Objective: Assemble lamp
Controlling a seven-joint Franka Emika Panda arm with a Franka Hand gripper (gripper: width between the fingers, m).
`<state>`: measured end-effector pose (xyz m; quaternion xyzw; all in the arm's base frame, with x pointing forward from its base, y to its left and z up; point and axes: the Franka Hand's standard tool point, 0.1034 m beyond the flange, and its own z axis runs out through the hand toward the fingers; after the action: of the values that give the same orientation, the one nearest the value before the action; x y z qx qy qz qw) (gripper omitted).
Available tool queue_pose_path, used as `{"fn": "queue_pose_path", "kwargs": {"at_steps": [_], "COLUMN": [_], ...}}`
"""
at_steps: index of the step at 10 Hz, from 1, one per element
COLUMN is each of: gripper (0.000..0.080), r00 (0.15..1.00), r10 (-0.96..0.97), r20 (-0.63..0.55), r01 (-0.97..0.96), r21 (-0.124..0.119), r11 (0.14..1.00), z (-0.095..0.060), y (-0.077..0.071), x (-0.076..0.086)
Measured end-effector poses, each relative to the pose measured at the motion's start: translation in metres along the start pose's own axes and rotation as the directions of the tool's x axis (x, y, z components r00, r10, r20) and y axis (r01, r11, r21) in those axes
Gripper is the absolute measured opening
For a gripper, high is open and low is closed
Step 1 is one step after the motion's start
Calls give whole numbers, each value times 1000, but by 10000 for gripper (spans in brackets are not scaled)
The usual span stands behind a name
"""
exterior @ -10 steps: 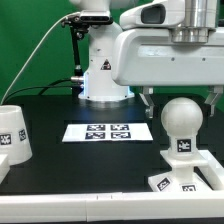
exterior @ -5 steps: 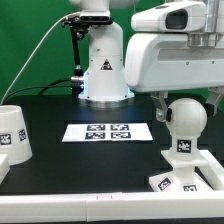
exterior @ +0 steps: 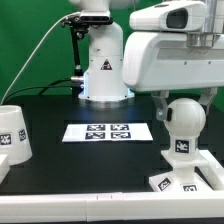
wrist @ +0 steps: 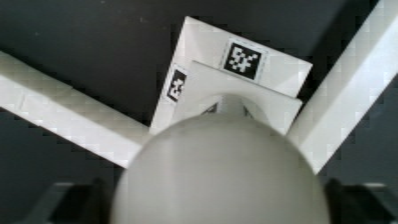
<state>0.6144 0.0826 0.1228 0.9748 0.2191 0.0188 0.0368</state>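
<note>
The round-headed bulb stands upright on the square stepped base at the exterior view's right. My gripper straddles the bulb's head, with one finger on each side and a small gap to it; it looks open. In the wrist view the bulb's head fills the middle between the two dark fingers, and the tagged base lies beyond it. The tapered shade stands alone at the exterior view's left edge.
The marker board lies flat in the middle of the black table. The white robot pedestal with a triangle sticker stands behind it, in front of a green backdrop.
The hand has turned about the bulb and shifted slightly to the exterior view's right. The bulb's tag has moved slightly left. My gripper has started closing in the last half second.
</note>
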Motion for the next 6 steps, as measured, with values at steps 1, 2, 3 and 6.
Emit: {"fn": "queue_pose_path", "kwargs": {"at_steps": [1, 2, 3, 6], "gripper": [566, 566, 566, 566], "r00": [997, 986, 969, 792], "r10": [73, 168, 248, 608], "r20": [0, 0, -2, -67], "r01": [-73, -168, -248, -608], "r21": [1, 1, 1, 9], "r11": [997, 986, 969, 794], "z": [0, 0, 0, -1], "y": [0, 0, 0, -6], "x": [0, 0, 0, 10]}}
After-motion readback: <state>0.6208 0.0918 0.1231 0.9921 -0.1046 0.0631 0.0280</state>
